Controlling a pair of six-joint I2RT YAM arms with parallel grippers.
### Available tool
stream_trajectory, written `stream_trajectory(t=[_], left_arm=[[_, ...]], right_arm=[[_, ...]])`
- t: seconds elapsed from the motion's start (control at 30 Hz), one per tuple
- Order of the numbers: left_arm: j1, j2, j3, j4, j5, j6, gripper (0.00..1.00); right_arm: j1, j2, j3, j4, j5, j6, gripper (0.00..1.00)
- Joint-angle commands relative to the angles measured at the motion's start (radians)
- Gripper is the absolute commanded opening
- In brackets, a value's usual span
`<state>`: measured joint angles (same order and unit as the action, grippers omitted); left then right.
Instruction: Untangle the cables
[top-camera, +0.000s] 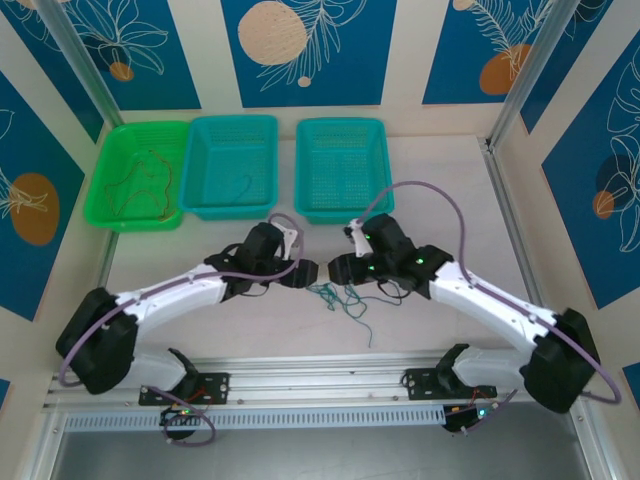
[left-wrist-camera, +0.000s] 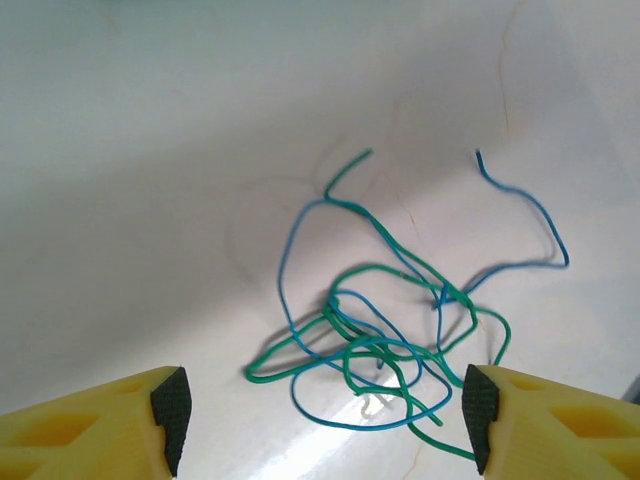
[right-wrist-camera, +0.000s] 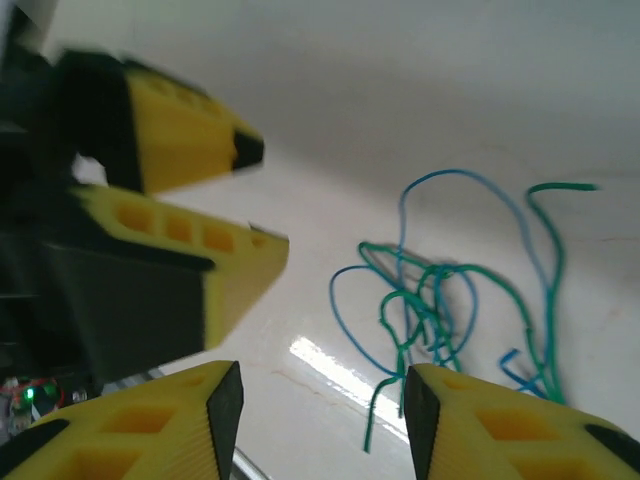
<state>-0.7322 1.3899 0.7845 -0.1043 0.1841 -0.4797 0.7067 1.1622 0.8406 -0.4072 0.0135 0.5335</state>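
Left gripper (left-wrist-camera: 325, 415) hung with jaws wide apart and right gripper with jaws about half open, holding nothing.
They faced each other low over the white surface (left-wrist-camera: 150, 150), where the cables (left-wrist-camera: 380, 310) lay between them, green and blue looped together. These were probably light, limp and slippery, and best pinched at a free end such as the blue tail (left-wrist-camera: 520, 210), clear of the knot.

No writing, label, brand, number or sign can be read in any view. The blue wall panels (top-camera: 330, 60) behind the table bear only drawn white leaf outlines and plain orange and cream discs, with no lettering on them.
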Motion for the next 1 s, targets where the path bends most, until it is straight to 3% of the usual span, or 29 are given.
stream_trajectory(t=[0.0,0.23,0.33,0.47,0.6,0.8,0.9,0.97], left_arm=[[0.006,0.091,0.045,0.069,0.118,0.038,0.72],[0.015,0.280,0.099,0.141,0.055,0.052,0.70],[0.025,0.326,0.098,0.213,0.038,0.024,0.63],[0.038,0.374,0.105,0.272,0.027,0.012,0.43],[0.040,0.382,0.107,0.277,0.033,0.015,0.00],[0.040,0.299,0.057,0.297,0.062,0.019,0.00],[0.040,0.251,0.033,0.288,0.077,0.023,0.00],[0.040,0.212,0.018,0.279,0.077,0.021,0.00]], right_arm=[[-0.047,-0.063,-0.082,0.017,0.040,0.082,0.52],[-0.046,-0.080,-0.119,0.003,0.009,0.101,0.57],[-0.028,-0.068,-0.125,0.002,0.027,0.109,0.58],[0.009,-0.025,-0.128,0.023,0.043,0.135,0.58],[0.076,0.070,-0.094,0.019,0.120,0.180,0.64],[0.204,0.316,0.033,-0.066,0.349,0.207,0.75],[0.218,0.437,0.112,-0.158,0.457,0.249,0.73],[0.210,0.491,0.136,-0.197,0.484,0.273,0.66]])
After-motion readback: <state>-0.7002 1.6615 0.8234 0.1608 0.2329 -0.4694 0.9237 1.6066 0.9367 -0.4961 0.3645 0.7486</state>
